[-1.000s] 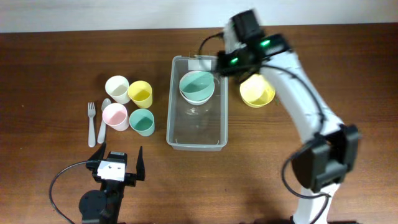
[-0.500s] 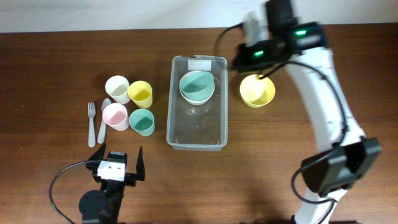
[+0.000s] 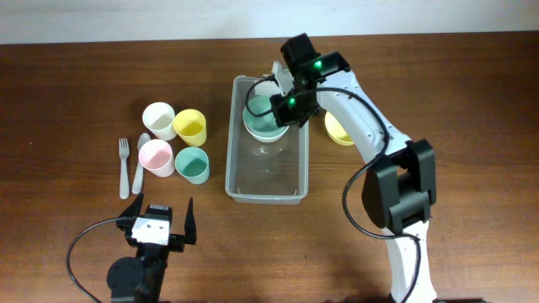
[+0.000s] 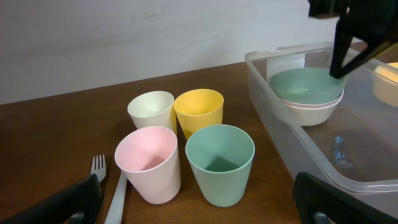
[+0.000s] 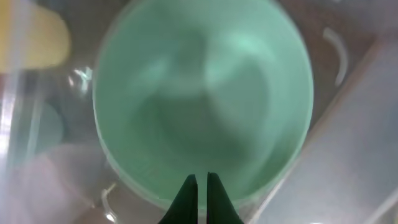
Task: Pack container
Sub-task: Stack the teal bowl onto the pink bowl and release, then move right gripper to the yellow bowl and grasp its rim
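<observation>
The clear container [image 3: 265,175] lies mid-table with a white label at its far end. A green bowl [image 3: 263,120] sits in its far half, nested in a white bowl [image 4: 311,111]. My right gripper [image 3: 281,104] hangs over the green bowl's right rim; in the right wrist view its fingers [image 5: 202,182] are shut and empty above the green bowl [image 5: 199,99]. My left gripper [image 3: 160,220] is open and empty near the front edge, in front of the cups. The container [image 4: 311,163] also shows in the left wrist view.
A yellow bowl [image 3: 336,128] sits right of the container, partly under my right arm. Left of the container stand a cream cup [image 3: 158,115], yellow cup [image 3: 190,126], pink cup [image 3: 156,157] and green cup [image 3: 192,165], with a fork [image 3: 124,167] and spoon [image 3: 140,162] beside them.
My right gripper swung from the container's far right corner out over the yellow bowl, then back left over the green bowl. Left arm and objects have not moved.
</observation>
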Available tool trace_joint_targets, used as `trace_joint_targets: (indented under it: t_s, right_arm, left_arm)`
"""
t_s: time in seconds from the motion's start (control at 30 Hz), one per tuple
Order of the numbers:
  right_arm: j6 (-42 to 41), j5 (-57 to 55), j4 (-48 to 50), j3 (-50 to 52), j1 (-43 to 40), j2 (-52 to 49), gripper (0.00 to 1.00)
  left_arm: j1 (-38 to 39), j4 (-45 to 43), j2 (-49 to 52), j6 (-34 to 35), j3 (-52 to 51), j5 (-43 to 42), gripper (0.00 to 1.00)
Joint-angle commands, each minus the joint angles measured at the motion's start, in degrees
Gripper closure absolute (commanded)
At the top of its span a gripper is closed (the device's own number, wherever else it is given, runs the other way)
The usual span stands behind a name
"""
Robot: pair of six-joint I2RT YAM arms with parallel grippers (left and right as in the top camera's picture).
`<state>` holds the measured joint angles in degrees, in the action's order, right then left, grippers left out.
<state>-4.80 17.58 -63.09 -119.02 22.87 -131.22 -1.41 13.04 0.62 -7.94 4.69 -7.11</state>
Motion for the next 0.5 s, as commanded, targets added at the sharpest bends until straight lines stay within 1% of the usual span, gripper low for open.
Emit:
trace_joint_targets:
  t_s: [0.0,0.17,0.3,0.37,0.43,0.47]
  right_arm:
    - [-0.5,0.0,-0.6,0.0,0.5,-0.1,0.96]
    - [0.6,-0.1,-0.8,-0.4,0.3,0.8,0.96]
    - [0.0,-0.1,-0.8,-2.1,-1.5,6.3,0.96]
    - [-0.6,-0.2,-0.7,-2.9,-4.6,11.2,0.96]
    - [-3.1,-0.5,-1.0,-2.9,-9.2,15.0,0.96]
    - [-3.9,-0.4,-1.8,-2.8,-12.9,16.2,0.87]
  left_arm:
    - [0.2,0.0,-0.3,-0.7,-0.5,-0.6,0.00]
    - [0.2,0.0,-0.3,-0.7,-0.5,-0.6,0.00]
    - [0.2,0.0,-0.3,-0.7,-0.5,-0.6,0.00]
    - [0.2,0.0,-0.3,-0.7,-0.5,-0.6,0.00]
    - [0.2,0.0,-0.3,-0.7,-0.5,-0.6,0.00]
    - [0.2,0.0,-0.3,-0.7,-0.5,-0.6,0.00]
